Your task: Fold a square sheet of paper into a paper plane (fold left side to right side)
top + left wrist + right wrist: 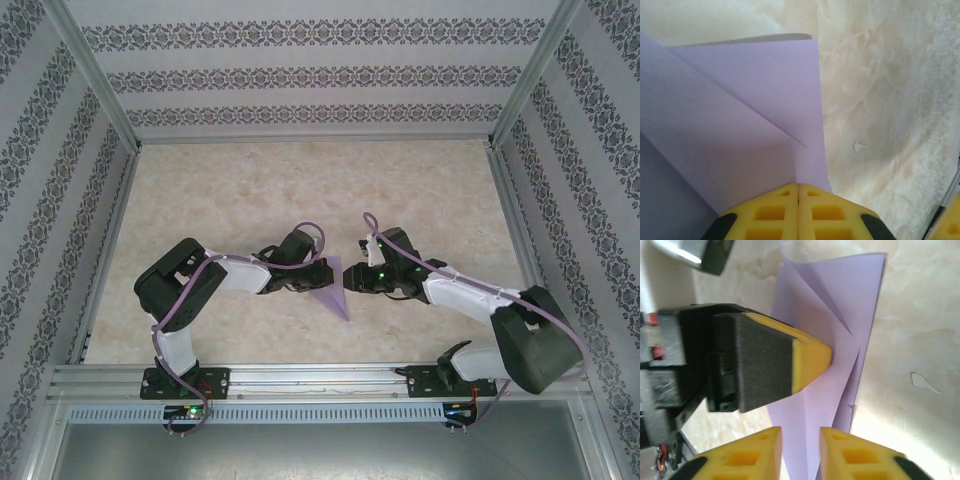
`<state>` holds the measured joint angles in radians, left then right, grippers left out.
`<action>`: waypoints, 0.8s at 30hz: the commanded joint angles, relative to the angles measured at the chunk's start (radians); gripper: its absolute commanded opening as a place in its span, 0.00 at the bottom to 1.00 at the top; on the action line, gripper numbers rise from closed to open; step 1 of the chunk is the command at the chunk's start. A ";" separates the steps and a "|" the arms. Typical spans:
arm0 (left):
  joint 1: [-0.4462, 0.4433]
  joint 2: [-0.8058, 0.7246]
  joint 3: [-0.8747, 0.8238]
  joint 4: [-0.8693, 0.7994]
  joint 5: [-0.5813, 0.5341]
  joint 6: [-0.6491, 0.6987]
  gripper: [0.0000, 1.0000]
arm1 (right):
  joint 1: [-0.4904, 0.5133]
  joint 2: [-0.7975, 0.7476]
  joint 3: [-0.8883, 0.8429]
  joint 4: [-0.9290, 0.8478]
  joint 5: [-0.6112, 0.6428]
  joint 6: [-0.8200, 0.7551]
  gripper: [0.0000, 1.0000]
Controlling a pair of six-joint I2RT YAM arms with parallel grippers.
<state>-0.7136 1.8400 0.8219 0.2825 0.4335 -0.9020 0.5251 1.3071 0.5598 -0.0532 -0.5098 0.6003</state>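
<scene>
Folded lavender paper (835,305) lying on the marbled surface (920,315), diagonal creases across it. Left gripper (822,357), closed, tip touching the paper's middle. Right gripper (800,452) at the paper's near end, yellow fingers (752,457) slightly parted. Small pale chip (924,382) right of the paper.

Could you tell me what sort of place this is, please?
Probably a purpose-built robot test booth: patterned wallpaper panels in an aluminium frame enclose a marble-look table, with a left arm and a right arm bolted to a rail.

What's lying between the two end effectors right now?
The folded purple paper, seen in the top view; the left end effector pinches it, the right end effector is open.
</scene>
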 commanded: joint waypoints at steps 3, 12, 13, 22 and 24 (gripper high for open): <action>-0.006 0.021 -0.030 -0.080 -0.040 0.009 0.06 | -0.006 -0.047 -0.045 -0.011 -0.130 0.027 0.07; -0.006 0.021 -0.027 -0.086 -0.045 0.008 0.06 | 0.037 0.037 -0.072 0.080 -0.225 0.078 0.00; -0.006 0.023 -0.026 -0.086 -0.045 0.009 0.06 | 0.043 0.046 -0.076 0.089 -0.223 0.081 0.00; -0.006 0.023 -0.021 -0.094 -0.047 0.012 0.06 | 0.082 0.093 -0.116 0.136 -0.207 0.105 0.00; -0.007 0.022 -0.019 -0.094 -0.046 0.012 0.06 | 0.085 0.101 -0.125 0.143 -0.205 0.108 0.00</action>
<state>-0.7136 1.8400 0.8223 0.2821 0.4332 -0.9020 0.5987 1.3945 0.4568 0.0597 -0.7055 0.6941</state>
